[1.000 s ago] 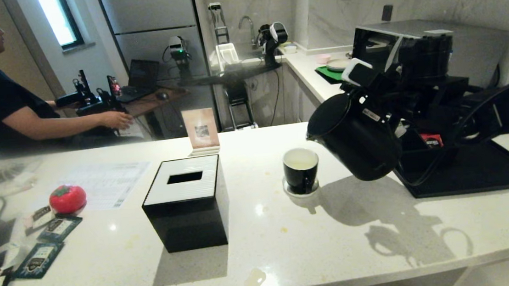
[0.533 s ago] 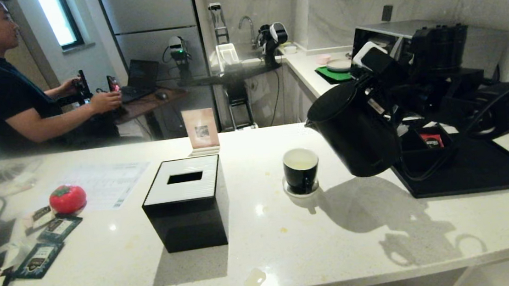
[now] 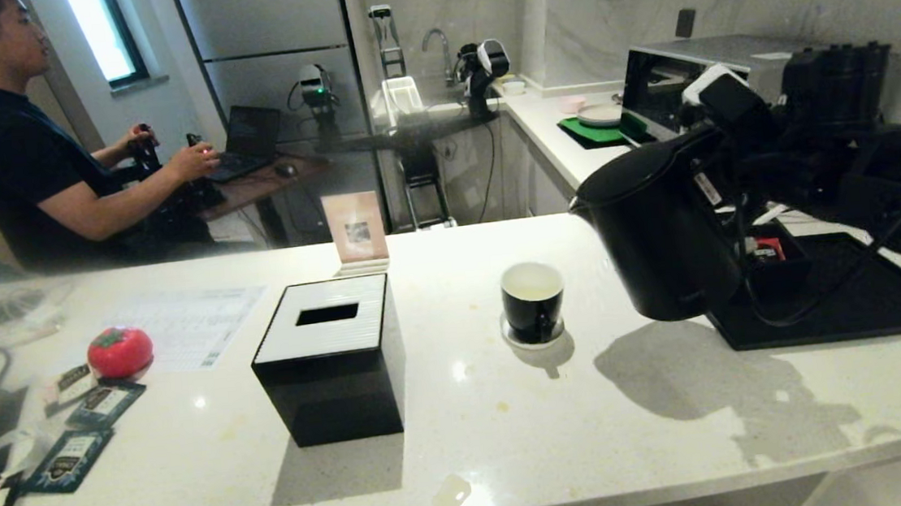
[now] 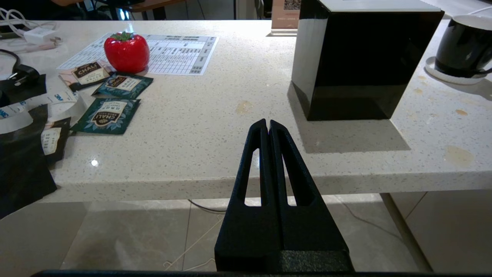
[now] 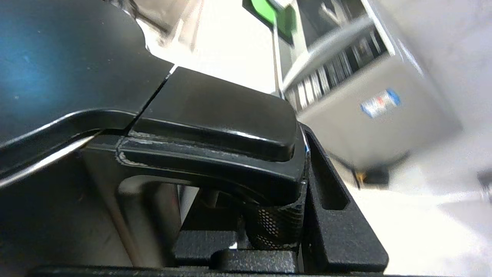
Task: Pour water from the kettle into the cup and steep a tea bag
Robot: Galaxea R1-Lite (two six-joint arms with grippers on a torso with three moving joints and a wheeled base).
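The matte black kettle (image 3: 661, 234) hangs still tilted just above the counter, to the right of the cup and at the tray's left edge. My right gripper (image 3: 725, 172) is shut on its loop handle (image 5: 215, 111); in the right wrist view one finger (image 5: 330, 192) presses against the handle. The black cup (image 3: 533, 299), white inside, stands on its small white saucer (image 3: 535, 338) mid-counter, also seen as the cup (image 4: 463, 50) in the left wrist view. My left gripper (image 4: 268, 122) is shut and empty, parked at the counter's front edge. I cannot make out the tea bag.
A black tissue box (image 3: 333, 357) stands left of the cup. A black tray (image 3: 854, 299) holding a small box with a red sachet (image 3: 764, 248) lies at the right. A red tomato-shaped object (image 3: 119, 351) and teal packets (image 3: 93, 406) lie far left. A person (image 3: 20, 176) sits behind.
The kettle has swung from a tilt with its spout toward the cup back to a lesser tilt and has shifted right, away from the cup. The left gripper has not moved.
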